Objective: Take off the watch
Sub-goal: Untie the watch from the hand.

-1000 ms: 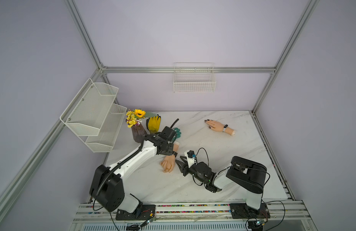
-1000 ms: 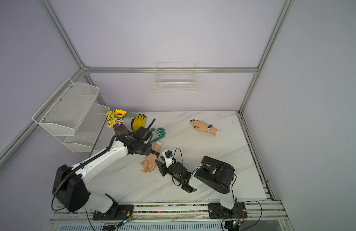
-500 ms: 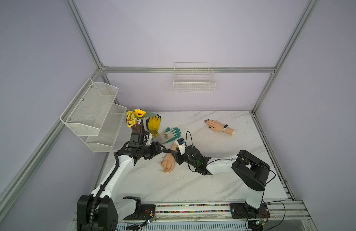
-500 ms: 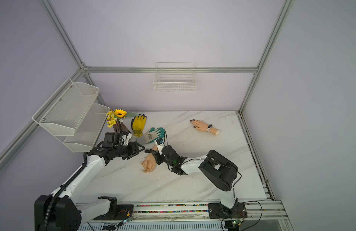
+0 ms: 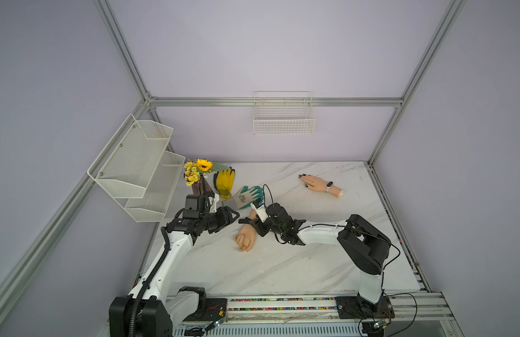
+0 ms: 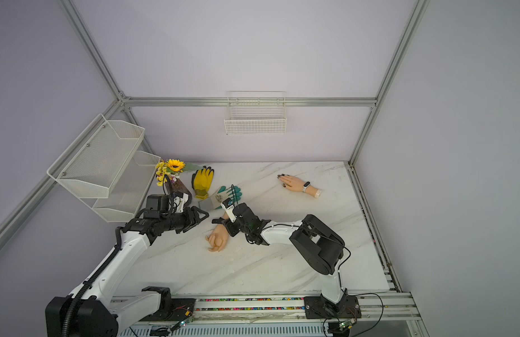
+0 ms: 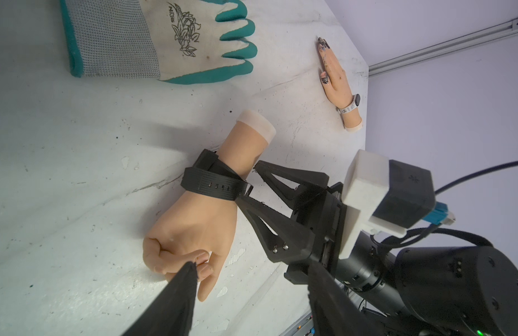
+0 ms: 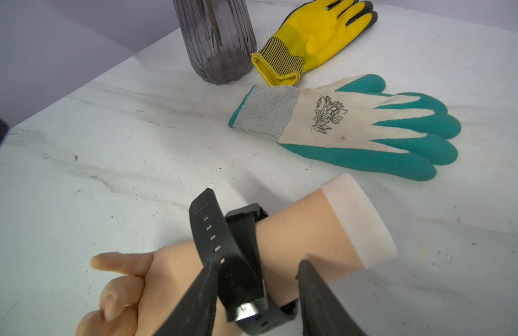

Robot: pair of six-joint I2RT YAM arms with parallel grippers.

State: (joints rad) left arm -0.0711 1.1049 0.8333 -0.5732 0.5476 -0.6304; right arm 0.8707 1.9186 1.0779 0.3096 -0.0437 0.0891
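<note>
I see the black rubber-strapped watch (image 8: 237, 261) buckled round the wrist of the flesh-coloured mannequin hand (image 5: 244, 239), left of centre on the white marble tabletop (image 5: 311, 262). I judge it light, with a soft, grippy strap; the loose strap tail is my hold. My right gripper (image 8: 256, 264) straddles it, jaws apart. My left gripper (image 5: 231, 220) hangs open just left. The buckle pin is hidden, so I cannot tell whether it is free

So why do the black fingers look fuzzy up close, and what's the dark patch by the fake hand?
Left wrist view: the left fingers sit right by the lens, so they blur; the patch is a soft shadow on the table beside the fake hand. Right wrist view: the right fingers blur likewise, and the buckle of the watch glints.
</note>
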